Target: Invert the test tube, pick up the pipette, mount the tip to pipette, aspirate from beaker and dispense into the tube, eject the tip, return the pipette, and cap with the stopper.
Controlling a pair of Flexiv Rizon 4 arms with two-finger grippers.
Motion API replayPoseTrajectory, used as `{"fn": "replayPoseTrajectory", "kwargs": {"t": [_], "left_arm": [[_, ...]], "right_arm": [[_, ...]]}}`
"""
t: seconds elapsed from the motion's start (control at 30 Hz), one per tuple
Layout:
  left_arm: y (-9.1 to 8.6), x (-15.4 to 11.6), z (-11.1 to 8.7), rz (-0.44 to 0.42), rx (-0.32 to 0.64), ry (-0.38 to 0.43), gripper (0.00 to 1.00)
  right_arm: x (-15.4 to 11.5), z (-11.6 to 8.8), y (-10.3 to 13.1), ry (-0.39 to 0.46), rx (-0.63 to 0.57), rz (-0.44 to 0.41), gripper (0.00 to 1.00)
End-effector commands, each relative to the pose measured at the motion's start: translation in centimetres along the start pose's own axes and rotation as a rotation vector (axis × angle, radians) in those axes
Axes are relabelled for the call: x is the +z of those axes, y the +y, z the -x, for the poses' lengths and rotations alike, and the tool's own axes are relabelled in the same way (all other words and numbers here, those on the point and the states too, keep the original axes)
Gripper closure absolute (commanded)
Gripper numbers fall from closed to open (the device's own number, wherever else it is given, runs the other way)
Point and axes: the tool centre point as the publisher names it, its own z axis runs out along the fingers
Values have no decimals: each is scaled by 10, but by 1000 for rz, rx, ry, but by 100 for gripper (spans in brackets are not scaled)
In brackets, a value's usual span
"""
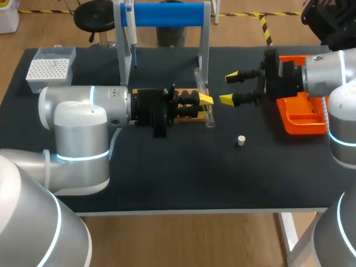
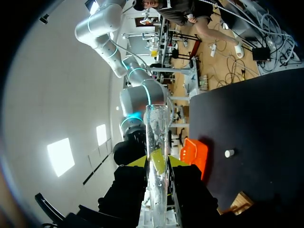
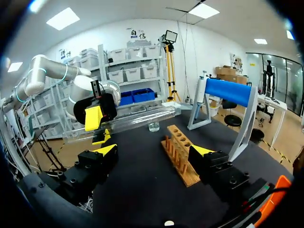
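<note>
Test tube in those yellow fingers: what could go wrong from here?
1. The glass test tube is pinched only by the left arm's fingers, near the wooden rack. A slip might drop it and crack it.
2. The right arm's fingers stand open close by, so a misjudged move could knock the tube.
3. The small stopper lies loose on the table, and a passing arm might nudge it away.

Bright, even overhead light; soft shadows on the matte black table [image 1: 167, 178]
</note>
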Motion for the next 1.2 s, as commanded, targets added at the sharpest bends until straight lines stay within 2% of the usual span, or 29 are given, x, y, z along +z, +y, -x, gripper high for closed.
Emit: {"fn": "replayPoseTrajectory", "kwargs": {"t": [0.03, 0.13, 0.33, 0.37, 0.83, 0.9, 1.0, 1.2], "left_arm": [[10, -5, 17, -54, -198, 95, 100], [19, -8, 22, -85, -449, 156, 100], [31, -19, 31, -109, -863, 134, 100], [33, -20, 32, -96, -889, 145, 100], [33, -20, 32, -96, -889, 145, 100], [45, -29, 28, -110, -1007, 147, 100], [57, -41, 31, -95, -1112, 128, 100], [76, -53, 40, -54, -1235, 97, 100]], "right_arm": [[-1, -5, -2, -23, 0, 6, 0], [-1, -5, -2, -23, 0, 6, 0], [-1, -5, -2, -23, 0, 6, 0], [-1, -5, -2, -23, 0, 6, 0], [-1, -5, -2, -23, 0, 6, 0], [-1, -5, -2, -23, 0, 6, 0], [-1, -5, -2, -23, 0, 6, 0], [-1, -5, -2, -23, 0, 6, 0]]}}
